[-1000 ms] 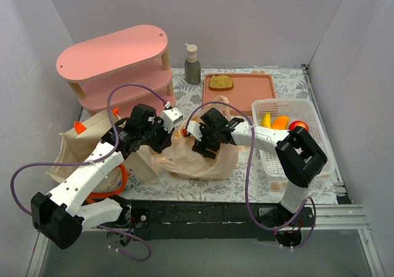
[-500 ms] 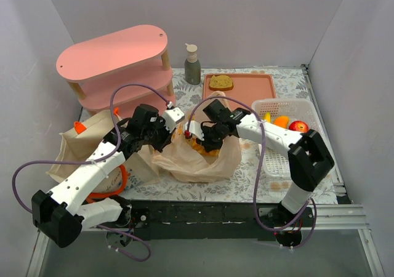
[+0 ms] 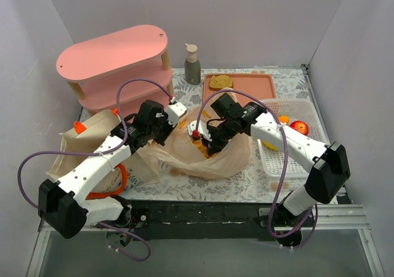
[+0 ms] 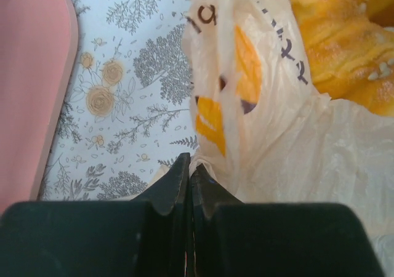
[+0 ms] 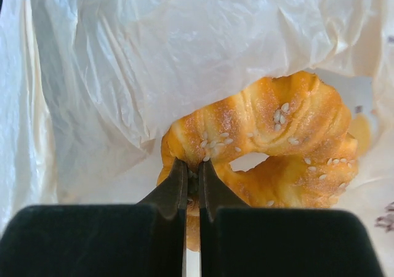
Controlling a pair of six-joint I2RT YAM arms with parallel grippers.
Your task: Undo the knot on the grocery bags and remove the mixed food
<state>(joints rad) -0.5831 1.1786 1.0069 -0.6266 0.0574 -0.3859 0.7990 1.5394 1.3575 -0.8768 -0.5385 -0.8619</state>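
Note:
The tan plastic grocery bag (image 3: 212, 160) lies open mid-table. My left gripper (image 3: 166, 131) is shut on its left rim; in the left wrist view its jaws (image 4: 189, 167) pinch the thin film (image 4: 277, 141). My right gripper (image 3: 209, 143) reaches down into the bag's mouth. In the right wrist view this gripper (image 5: 192, 169) is shut on the edge of a golden seeded pastry (image 5: 277, 123), which it is lifting inside the bag. The cream canvas tote (image 3: 86, 143) with orange handles lies at the left, under the left arm.
A white mesh basket (image 3: 305, 108) at the right holds a red apple (image 3: 300, 127) and an orange wedge (image 3: 283, 119). Behind the bag a pink tray (image 3: 252, 89) carries a bread slice (image 3: 221, 81). A grey pump bottle (image 3: 192, 64) and a pink shelf (image 3: 117, 58) stand at the back.
My right gripper has gone from open to shut on the pastry inside the bag, its arm rising. The left gripper pulled the rim back, widening the bag's mouth.

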